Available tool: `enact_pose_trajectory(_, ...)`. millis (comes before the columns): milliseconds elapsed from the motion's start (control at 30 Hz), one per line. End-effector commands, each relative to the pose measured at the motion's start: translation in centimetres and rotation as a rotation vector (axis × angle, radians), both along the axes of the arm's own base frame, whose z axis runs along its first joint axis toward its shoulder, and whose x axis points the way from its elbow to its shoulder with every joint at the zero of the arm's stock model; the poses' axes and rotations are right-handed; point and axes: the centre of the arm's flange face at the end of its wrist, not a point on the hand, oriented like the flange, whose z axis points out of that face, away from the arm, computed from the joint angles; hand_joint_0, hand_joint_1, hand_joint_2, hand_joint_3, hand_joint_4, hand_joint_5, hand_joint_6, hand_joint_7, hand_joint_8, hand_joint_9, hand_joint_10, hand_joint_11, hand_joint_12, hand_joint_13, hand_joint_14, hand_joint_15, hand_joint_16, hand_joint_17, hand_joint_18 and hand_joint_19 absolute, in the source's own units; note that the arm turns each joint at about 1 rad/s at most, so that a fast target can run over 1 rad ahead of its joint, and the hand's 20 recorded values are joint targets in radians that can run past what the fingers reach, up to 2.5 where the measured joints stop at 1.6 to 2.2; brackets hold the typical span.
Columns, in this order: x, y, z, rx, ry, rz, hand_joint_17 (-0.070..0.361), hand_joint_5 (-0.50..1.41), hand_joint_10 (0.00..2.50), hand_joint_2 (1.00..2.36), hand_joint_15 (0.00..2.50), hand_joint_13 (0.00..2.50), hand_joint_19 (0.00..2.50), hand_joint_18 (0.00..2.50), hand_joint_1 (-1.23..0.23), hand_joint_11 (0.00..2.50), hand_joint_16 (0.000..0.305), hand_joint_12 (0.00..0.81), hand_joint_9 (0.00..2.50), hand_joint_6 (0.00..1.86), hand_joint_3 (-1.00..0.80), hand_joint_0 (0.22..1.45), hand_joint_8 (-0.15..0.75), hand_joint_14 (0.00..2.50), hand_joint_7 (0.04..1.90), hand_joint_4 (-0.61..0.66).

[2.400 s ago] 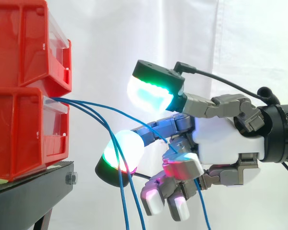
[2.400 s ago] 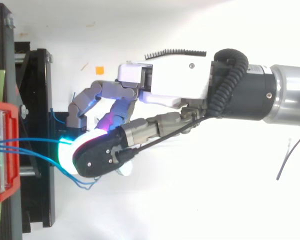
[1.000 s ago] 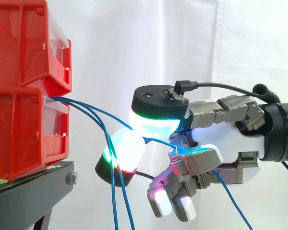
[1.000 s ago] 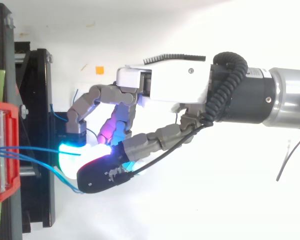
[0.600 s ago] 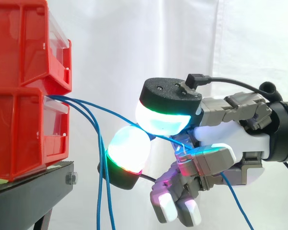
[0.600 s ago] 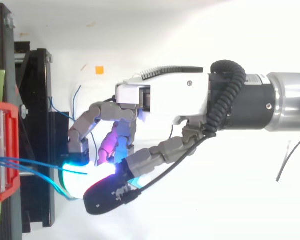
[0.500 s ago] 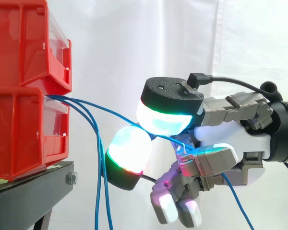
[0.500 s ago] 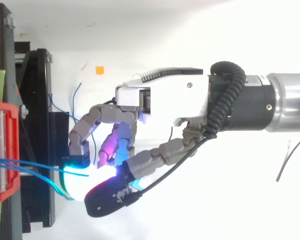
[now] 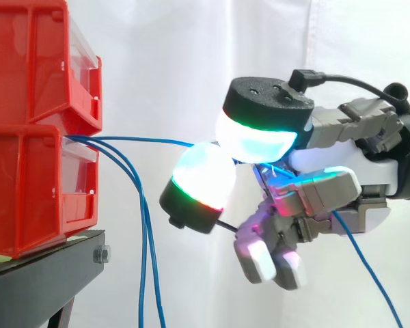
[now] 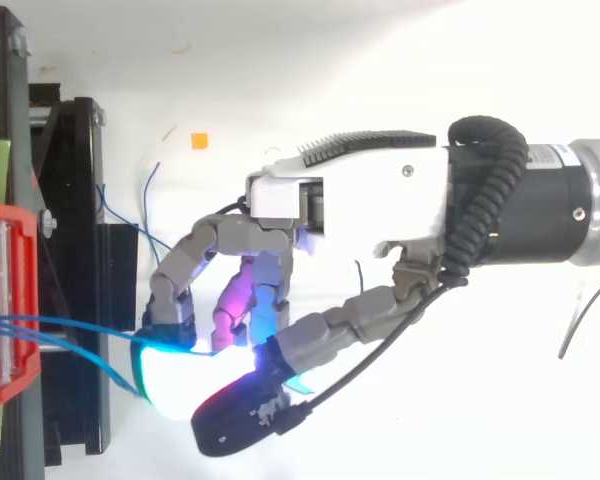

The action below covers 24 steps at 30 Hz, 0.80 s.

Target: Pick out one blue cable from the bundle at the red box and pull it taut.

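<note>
White curtain (image 9: 191,55) backs stacked red plastic bins (image 9: 27,184). Curled, the hand (image 9: 348,164) pinches one thin blue cable (image 9: 150,141) running almost level from the lower bin; two slack cables (image 9: 145,239) hang. Judged light, limp, slippery: grip firmly between pads.

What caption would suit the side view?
Robot hand pinches one blue cable running nearly level from the red box; two others hang slack.

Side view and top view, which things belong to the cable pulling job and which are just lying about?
Job: robot hand, held cable, loose cables, lower box.
Lying about: upper box, stand, orange square, curtain.
</note>
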Motion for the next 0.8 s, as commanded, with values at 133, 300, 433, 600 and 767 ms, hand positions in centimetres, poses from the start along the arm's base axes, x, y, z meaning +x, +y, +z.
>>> enact_pose_trajectory(133, -0.6, -0.1, -0.3, -0.013, 0.048, 0.000, 0.139, -0.12, 0.02, 1.01, 0.58, 0.97, 0.78, 0.95, -0.73, 1.22, 0.062, 0.435, 1.48, 0.94, -0.22, 0.66, 0.339, 0.02, 0.77, 0.11)
enact_pose_trajectory(300, -0.6, 0.0, 0.3, -0.013, 0.040, 0.000, 0.133, -0.14, 0.03, 1.01, 0.59, 0.95, 0.80, 0.91, -0.64, 1.18, 0.059, 0.429, 1.42, 0.92, -0.37, 0.61, 0.316, 0.02, 0.73, 0.13)
enact_pose_trajectory(433, -0.6, 0.0, 0.3, -0.013, 0.040, -0.003, 0.137, -0.14, 0.02, 1.00, 0.60, 0.95, 0.79, 0.92, -0.50, 1.14, 0.061, 0.433, 1.42, 0.91, -0.49, 0.57, 0.329, 0.02, 0.72, 0.13)
enact_pose_trajectory(600, -0.7, -0.5, 0.3, -0.011, 0.039, -0.010, 0.136, -0.13, 0.03, 1.00, 0.59, 0.96, 0.80, 0.92, -0.38, 1.11, 0.060, 0.432, 1.42, 0.88, -0.50, 0.57, 0.322, 0.02, 0.72, 0.13)
enact_pose_trajectory(767, -0.7, -1.2, 0.3, 0.000, 0.040, -0.043, 0.133, -0.13, 0.03, 1.01, 0.59, 0.97, 0.81, 0.91, -0.41, 1.12, 0.059, 0.424, 1.44, 0.86, -0.42, 0.61, 0.309, 0.02, 0.75, 0.13)
